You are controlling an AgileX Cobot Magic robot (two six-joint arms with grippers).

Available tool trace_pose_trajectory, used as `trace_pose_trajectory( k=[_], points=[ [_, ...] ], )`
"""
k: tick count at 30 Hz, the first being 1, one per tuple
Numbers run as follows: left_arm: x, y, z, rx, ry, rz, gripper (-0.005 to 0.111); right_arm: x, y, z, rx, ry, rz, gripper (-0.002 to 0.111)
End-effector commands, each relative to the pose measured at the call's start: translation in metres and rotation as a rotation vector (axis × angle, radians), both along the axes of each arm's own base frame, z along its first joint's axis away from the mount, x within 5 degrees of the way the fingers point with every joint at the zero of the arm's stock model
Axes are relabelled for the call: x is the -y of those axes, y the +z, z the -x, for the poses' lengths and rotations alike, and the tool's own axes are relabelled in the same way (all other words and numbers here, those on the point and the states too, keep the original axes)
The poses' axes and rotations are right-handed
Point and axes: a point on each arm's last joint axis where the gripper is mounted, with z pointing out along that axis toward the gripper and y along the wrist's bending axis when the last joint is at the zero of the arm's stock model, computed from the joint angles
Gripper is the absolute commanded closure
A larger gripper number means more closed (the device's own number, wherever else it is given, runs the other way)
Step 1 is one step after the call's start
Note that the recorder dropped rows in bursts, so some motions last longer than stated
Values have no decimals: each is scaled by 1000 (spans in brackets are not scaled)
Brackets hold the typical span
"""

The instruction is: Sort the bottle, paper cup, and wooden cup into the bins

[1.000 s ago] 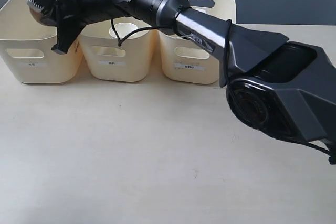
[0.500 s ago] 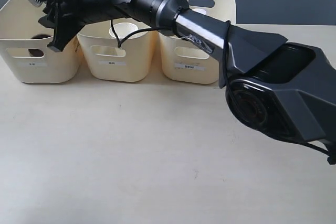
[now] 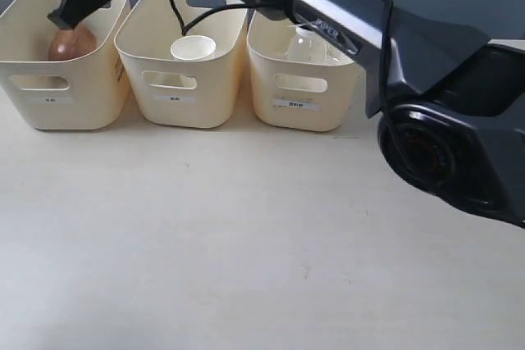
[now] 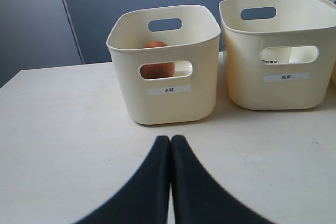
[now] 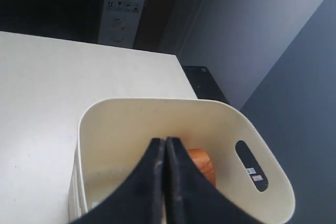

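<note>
Three cream-yellow plastic bins with rounded corners sit in a row, and I use the middle bin (image 3: 180, 79) as my marker. Inside that middle bin stands the small white paper cup (image 3: 193, 47), mouth up. In the bin on its left (image 3: 57, 79) lies the round reddish-brown wooden cup (image 3: 72, 43), and I can see it through the handle hole too. In the bin on its right (image 3: 303, 88) I can make out the small clear plastic bottle (image 3: 308, 45), though it is faint against the wall. So I think all three things are sorted and the job looks done, with nothing left on the pale table (image 3: 246, 235) to pick up. My right gripper (image 5: 163, 153) hangs above the bin left of the middle one, right over the wooden cup, with its two black fingers pressed together and nothing between them. My left gripper (image 4: 171, 145) is held well above the table in front of that same bin, fingers also closed tight and holding nothing.
</note>
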Motion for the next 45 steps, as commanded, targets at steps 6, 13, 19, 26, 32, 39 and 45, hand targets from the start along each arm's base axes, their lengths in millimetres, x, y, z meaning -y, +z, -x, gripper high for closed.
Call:
trace_pose_trajectory(
  k=[6, 13, 19, 26, 32, 39, 45],
  points=[
    [0, 1, 0, 12, -3, 3, 107, 16, 13, 2, -38, -80, 54, 109],
    [0, 1, 0, 12, -3, 3, 107, 37, 9, 12, -40, -154, 59, 109],
    [0, 1, 0, 12, -3, 3, 107, 77, 13, 33, -23, -231, 86, 109],
    [0, 1, 0, 12, -3, 3, 107, 152, 35, 70, 27, -377, 53, 109],
    [0, 1, 0, 12, -3, 3, 107, 218, 58, 116, 75, -500, -64, 109],
    [0, 1, 0, 12, -3, 3, 107, 249, 93, 142, -9, -544, -248, 109],
    [0, 1, 0, 12, -3, 3, 107, 255, 102, 147, -26, -551, -292, 109]
  ],
)
